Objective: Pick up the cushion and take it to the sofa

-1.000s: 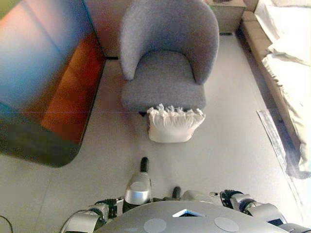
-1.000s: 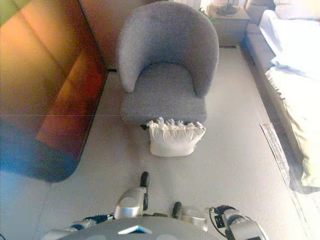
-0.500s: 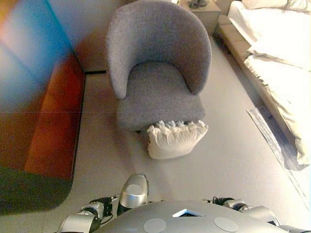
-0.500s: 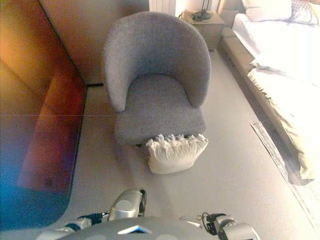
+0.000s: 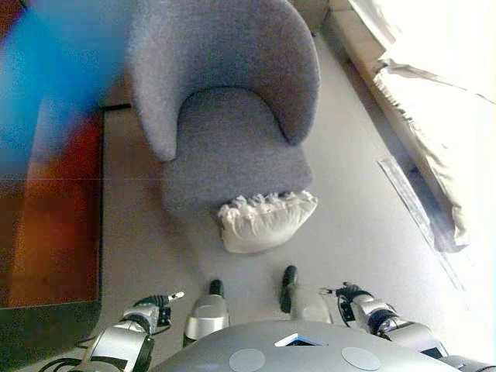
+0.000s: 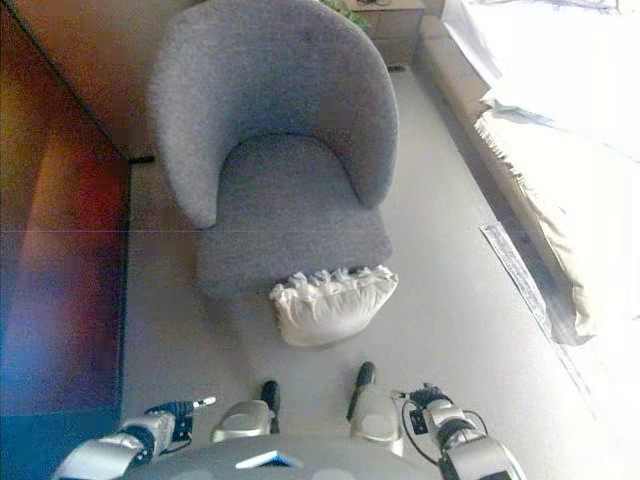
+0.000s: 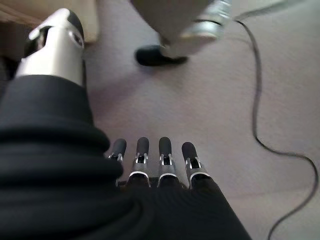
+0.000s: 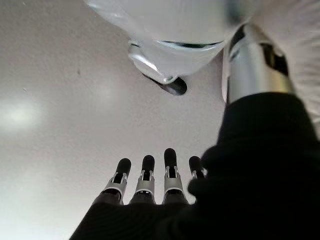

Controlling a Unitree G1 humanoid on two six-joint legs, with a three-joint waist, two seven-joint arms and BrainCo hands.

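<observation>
A white cushion (image 5: 263, 221) with a ruffled edge stands on the floor and leans against the front of a grey armchair (image 5: 225, 101). Both hands hang low at my sides, well short of the cushion. My left hand (image 7: 160, 160) has straight fingers over bare floor and holds nothing. My right hand (image 8: 145, 185) also has straight fingers and is empty. A pale sofa with white covers (image 5: 434, 101) runs along the right side.
A dark red-brown panel (image 5: 46, 194) lies to the left of the armchair. A light strip (image 5: 403, 194) lies on the floor beside the sofa. Open floor lies between me and the cushion, and between the armchair and the sofa.
The camera has moved closer and turned, so the armchair and cushion now sit further left in the picture. The cushion itself has not moved. Both hands stay low and empty.
</observation>
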